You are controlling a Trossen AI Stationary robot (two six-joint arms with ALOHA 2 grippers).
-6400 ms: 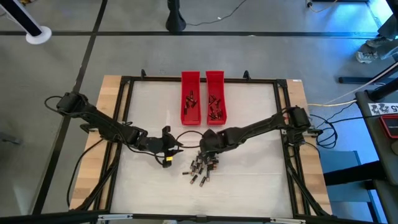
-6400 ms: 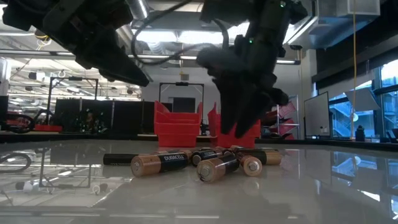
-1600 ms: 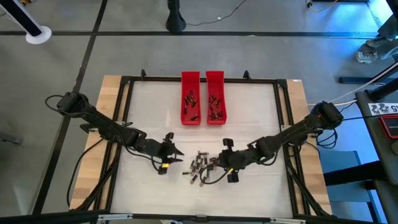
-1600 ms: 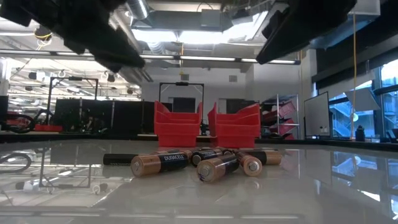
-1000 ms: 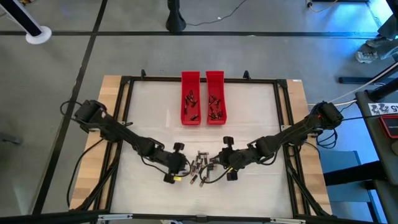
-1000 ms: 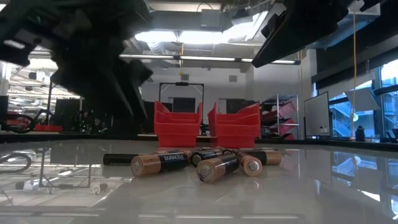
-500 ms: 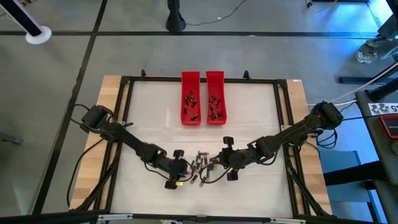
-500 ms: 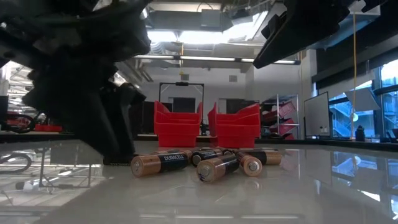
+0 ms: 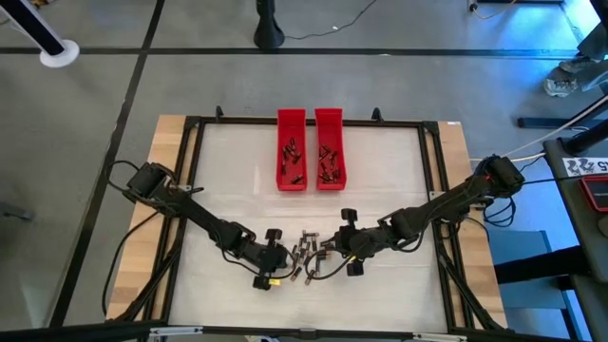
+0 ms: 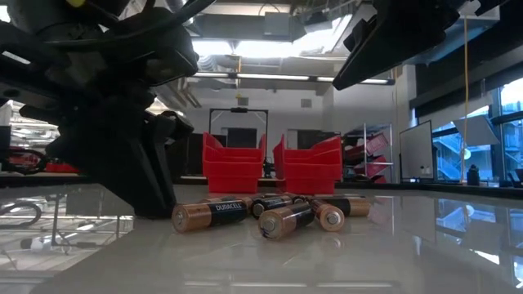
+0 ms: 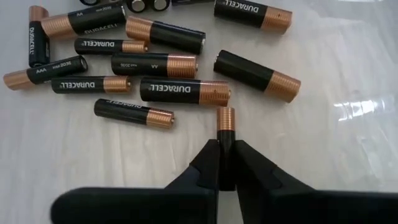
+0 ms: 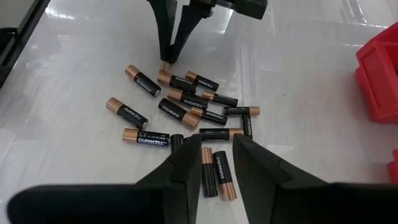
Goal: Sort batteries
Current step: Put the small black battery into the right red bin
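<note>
Several batteries (image 11: pixel 168 90), dark with coppery ends, lie in a loose pile (image 9: pixel 306 252) on the white table, also seen in the low view (image 10: pixel 208 215). My left gripper (image 11: pixel 224 144) is down at the pile's left edge (image 9: pixel 279 257), shut on one small battery (image 11: pixel 226 121). My right gripper (image 12: pixel 216 142) hangs open above the pile's right side (image 9: pixel 331 249), holding nothing. Two red trays (image 9: pixel 291 150) (image 9: pixel 330 150) stand at the far middle with batteries inside. My left gripper pinches the small battery by its dark end between its two fingertips (image 11: pixel 211 163). The coppery end (image 11: pixel 226 118) sticks out beyond them. The fingers slant down from the table's left side and lie along the battery. The fingertips stand at table level (image 10: pixel 151 208).
The black frame (image 9: pixel 190 190) runs round the white table top. Cables trail beside both arms. Bare table lies in front of the pile and to either side of the trays. Beyond the table the low view shows shelves and a room.
My left gripper has come down to the table and moved toward the near edge, up to the pile's left edge. My right gripper has risen and moved toward the right. The pile has not shifted.
</note>
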